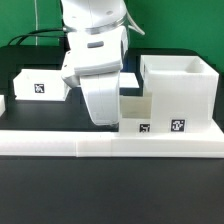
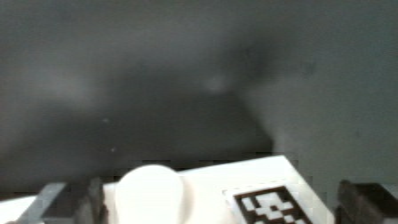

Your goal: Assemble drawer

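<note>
The large hollow drawer shell (image 1: pixel 176 88) stands at the exterior view's right, with a tag on its front. A smaller white drawer box (image 1: pixel 136 110) with a tag lies against the shell's left side, partly hidden by my arm. In the wrist view this box (image 2: pixel 214 190) shows a rounded white knob (image 2: pixel 148 192) and a tag (image 2: pixel 276 206). My gripper (image 2: pixel 210 205) is low over it and open wide, with the box reaching out past the left finger in the wrist view. A second flat white box (image 1: pixel 40 84) sits at the exterior view's left.
The long low white L-shaped rail (image 1: pixel 110 146) runs along the front of the parts. Dark tabletop (image 2: pixel 178 80) lies beyond the box in the wrist view. A small white piece (image 1: pixel 3 103) shows at the exterior view's left edge.
</note>
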`<control>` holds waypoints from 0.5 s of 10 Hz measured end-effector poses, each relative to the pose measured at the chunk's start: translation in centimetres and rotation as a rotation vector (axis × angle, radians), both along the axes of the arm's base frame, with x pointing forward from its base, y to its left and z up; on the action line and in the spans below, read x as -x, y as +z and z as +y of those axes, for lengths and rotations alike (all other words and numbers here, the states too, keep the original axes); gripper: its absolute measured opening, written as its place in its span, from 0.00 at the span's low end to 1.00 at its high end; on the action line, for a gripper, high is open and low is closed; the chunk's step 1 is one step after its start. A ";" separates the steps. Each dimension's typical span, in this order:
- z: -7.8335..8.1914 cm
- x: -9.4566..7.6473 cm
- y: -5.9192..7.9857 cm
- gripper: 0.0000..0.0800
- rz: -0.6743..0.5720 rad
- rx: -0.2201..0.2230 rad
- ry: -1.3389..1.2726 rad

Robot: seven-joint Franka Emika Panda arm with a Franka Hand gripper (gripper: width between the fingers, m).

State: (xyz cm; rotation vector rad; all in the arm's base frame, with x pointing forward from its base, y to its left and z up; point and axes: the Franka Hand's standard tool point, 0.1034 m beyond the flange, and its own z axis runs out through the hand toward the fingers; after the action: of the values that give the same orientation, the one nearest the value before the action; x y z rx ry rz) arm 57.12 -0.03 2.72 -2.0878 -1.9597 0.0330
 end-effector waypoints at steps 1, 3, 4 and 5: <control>0.5 -0.4 0.0 0.81 -0.029 -0.017 0.063; 2.2 -1.0 0.5 0.81 -0.053 -0.041 0.121; 3.5 -1.2 0.9 0.81 -0.046 -0.029 0.065; 3.7 -1.3 1.1 0.81 -0.038 -0.003 -0.013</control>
State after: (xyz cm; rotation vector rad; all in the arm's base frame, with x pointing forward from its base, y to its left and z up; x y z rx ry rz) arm 58.46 3.63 3.78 -2.1146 -1.9659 -0.0121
